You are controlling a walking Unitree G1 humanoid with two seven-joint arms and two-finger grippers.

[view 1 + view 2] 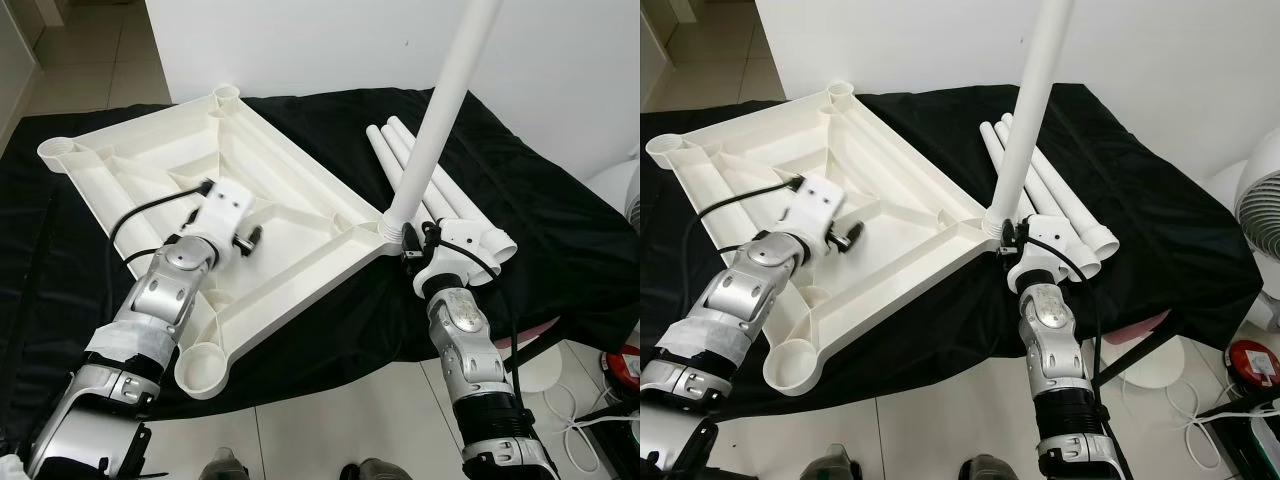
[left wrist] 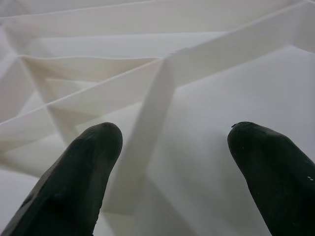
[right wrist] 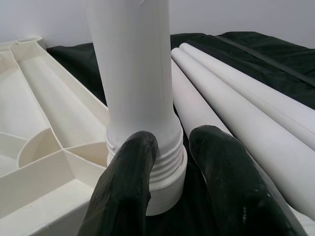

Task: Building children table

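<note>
The white tabletop lies upside down on a black cloth, ribs facing up. One white leg stands tilted in its near right corner socket; the right gripper has its fingers slightly apart beside the leg's threaded base. The left gripper moves over the ribbed underside, fingers apart. Three spare legs lie together just beside the socket.

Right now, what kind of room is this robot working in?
Likely a room in a home, used for assembly: tiled floor, plain white wall, a fan with cables to one side, and a black cloth laid under the white table top.
</note>
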